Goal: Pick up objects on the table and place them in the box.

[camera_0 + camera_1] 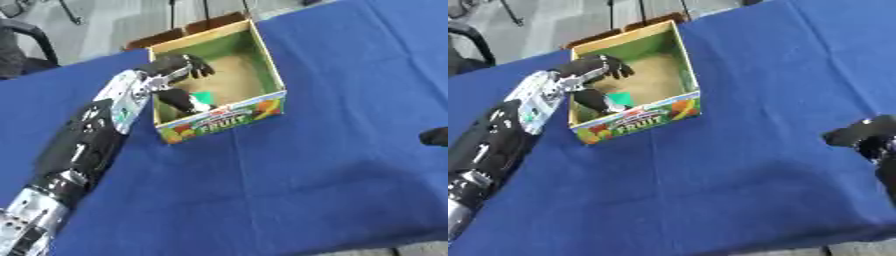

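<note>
A cardboard fruit box (269,64) with green inner walls and a tan floor stands at the back middle of the blue table. My left hand (178,68) reaches over the box's left wall. Its fingers are spread above the floor and its thumb points down toward the front wall. A small green object (204,96) lies inside the box by the front wall, just beside the thumb tip; nothing is pinched between thumb and fingers. My right hand (861,134) is raised above the right edge of the table, fingers relaxed and holding nothing.
The blue cloth (297,180) covers the table in front of and to the right of the box. A dark chair (19,45) stands beyond the table's far left edge. The table's near edge shows at the lower right corner.
</note>
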You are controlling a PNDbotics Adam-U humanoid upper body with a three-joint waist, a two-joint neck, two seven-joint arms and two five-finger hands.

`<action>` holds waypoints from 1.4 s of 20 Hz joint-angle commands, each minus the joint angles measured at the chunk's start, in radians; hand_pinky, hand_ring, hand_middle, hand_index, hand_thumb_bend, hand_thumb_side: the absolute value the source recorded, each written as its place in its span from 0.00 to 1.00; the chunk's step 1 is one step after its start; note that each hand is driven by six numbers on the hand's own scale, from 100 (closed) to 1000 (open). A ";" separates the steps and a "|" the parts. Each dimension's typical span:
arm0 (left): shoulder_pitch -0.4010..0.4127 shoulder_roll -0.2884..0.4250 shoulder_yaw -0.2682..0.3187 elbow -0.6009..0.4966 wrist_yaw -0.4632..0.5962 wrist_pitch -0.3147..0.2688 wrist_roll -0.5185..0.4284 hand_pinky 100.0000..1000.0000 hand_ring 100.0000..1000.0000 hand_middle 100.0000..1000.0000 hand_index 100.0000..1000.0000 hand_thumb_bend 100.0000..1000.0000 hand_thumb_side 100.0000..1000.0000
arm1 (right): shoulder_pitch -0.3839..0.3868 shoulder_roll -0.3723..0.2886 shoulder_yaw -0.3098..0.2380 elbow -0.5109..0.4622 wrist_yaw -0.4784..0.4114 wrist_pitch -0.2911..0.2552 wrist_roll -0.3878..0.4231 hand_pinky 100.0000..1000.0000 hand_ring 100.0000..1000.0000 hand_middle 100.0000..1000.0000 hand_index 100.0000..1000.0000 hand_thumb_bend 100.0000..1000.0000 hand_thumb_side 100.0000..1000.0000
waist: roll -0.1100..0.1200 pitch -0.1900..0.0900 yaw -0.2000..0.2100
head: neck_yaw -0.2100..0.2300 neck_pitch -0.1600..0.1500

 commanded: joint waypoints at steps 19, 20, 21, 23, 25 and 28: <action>0.489 0.124 0.243 -0.772 0.811 0.198 0.291 0.66 0.61 0.63 0.81 0.76 0.67 | 0.017 -0.005 -0.034 -0.014 -0.004 -0.008 -0.026 0.72 0.65 0.46 0.50 0.00 0.87 | -0.058 -0.021 0.136 | -0.077 0.001; 0.516 0.112 0.251 -0.783 0.817 0.201 0.291 0.66 0.61 0.63 0.81 0.76 0.68 | 0.017 -0.004 -0.035 -0.014 -0.004 -0.008 -0.027 0.72 0.65 0.46 0.50 0.00 0.87 | -0.058 -0.021 0.138 | -0.077 0.002; 0.539 0.100 0.258 -0.793 0.820 0.202 0.291 0.65 0.61 0.63 0.81 0.75 0.68 | 0.018 -0.004 -0.036 -0.014 -0.004 -0.008 -0.028 0.72 0.65 0.46 0.50 0.00 0.87 | -0.059 -0.021 0.139 | -0.077 0.002; 0.578 0.069 0.270 -0.808 0.823 0.204 0.295 0.65 0.61 0.62 0.81 0.74 0.69 | 0.017 -0.002 -0.036 -0.014 -0.005 -0.008 -0.029 0.72 0.65 0.46 0.50 0.00 0.87 | -0.061 -0.020 0.147 | -0.076 0.004; 0.600 0.045 0.277 -0.817 0.824 0.206 0.296 0.65 0.60 0.62 0.81 0.73 0.69 | 0.018 -0.003 -0.036 -0.014 -0.005 -0.008 -0.028 0.72 0.65 0.46 0.50 0.00 0.87 | -0.062 -0.019 0.156 | -0.074 0.006; 0.610 0.033 0.279 -0.825 0.824 0.208 0.298 0.65 0.60 0.62 0.81 0.73 0.69 | 0.018 -0.003 -0.037 -0.013 -0.004 -0.008 -0.029 0.72 0.65 0.46 0.50 0.00 0.87 | -0.062 -0.019 0.158 | -0.074 0.006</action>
